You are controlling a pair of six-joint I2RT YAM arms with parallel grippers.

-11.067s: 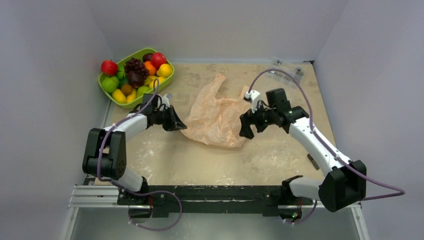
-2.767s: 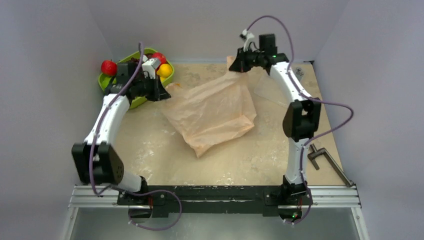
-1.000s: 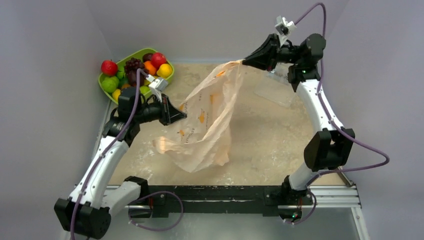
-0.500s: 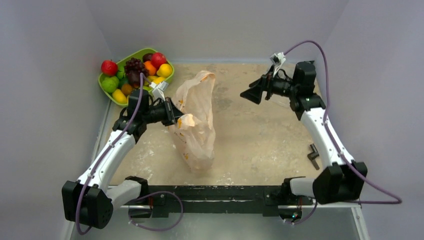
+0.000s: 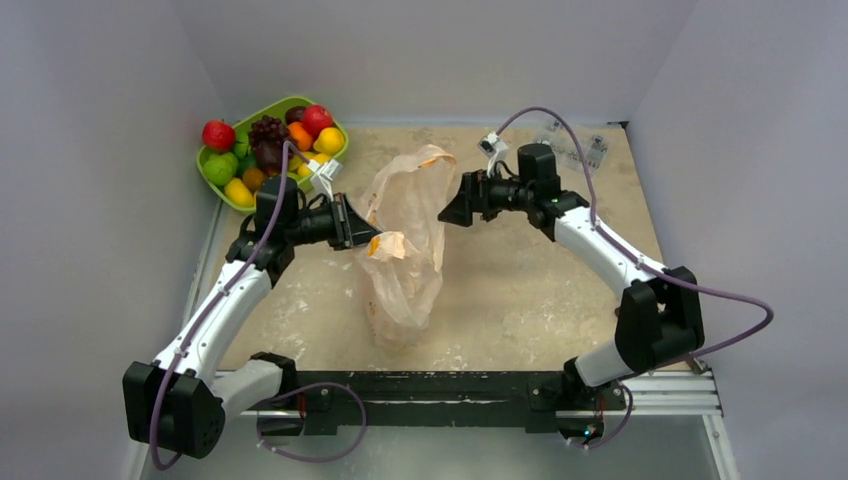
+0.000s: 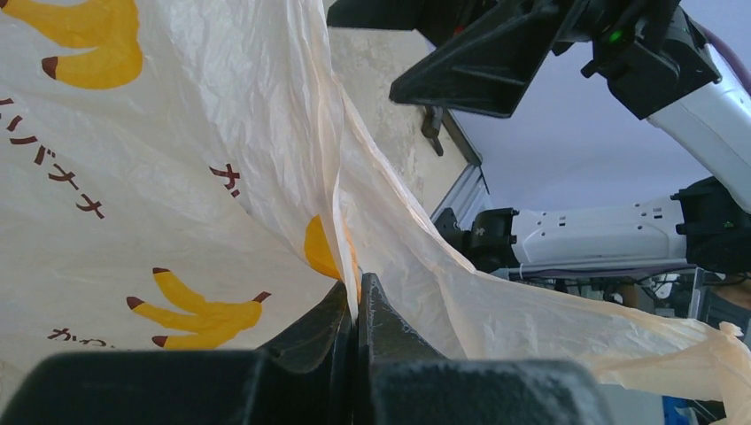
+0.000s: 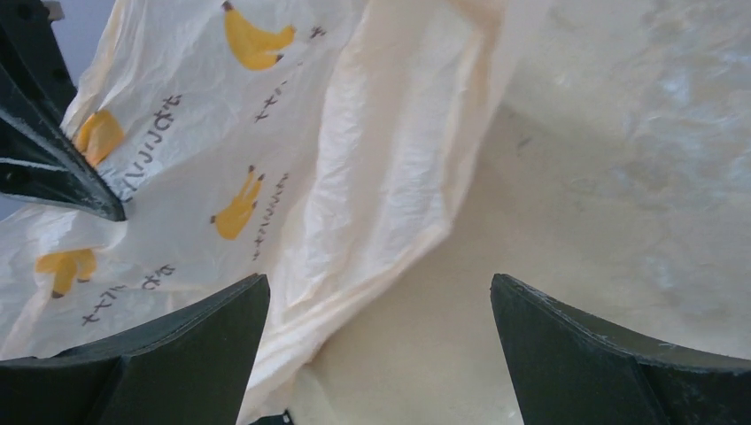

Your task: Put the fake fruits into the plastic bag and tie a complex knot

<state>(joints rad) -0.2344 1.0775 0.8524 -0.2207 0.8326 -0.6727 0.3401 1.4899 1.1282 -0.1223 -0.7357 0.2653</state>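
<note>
The peach plastic bag (image 5: pixel 405 250) with banana prints hangs upright over the table middle, its bottom resting on the table. My left gripper (image 5: pixel 372 238) is shut on a fold of the bag's upper edge; the pinched film (image 6: pixel 347 257) shows between its fingers. My right gripper (image 5: pixel 447 213) is open and empty, just right of the bag's top, facing the bag (image 7: pixel 292 168). The fake fruits (image 5: pixel 270 150), red, orange, yellow, green and a purple grape bunch, lie in the lime-green tray (image 5: pixel 337 156) at the far left. No knot shows.
Small clear packets (image 5: pixel 575 148) lie at the far right corner. The sandy table (image 5: pixel 540 290) is walled on three sides. A rail (image 5: pixel 450 390) with the arm bases runs along the near edge.
The right gripper, which let go of the bag earlier, has come back left toward the bag's top, still open. The left gripper keeps its hold; the bag has been lifted upright.
</note>
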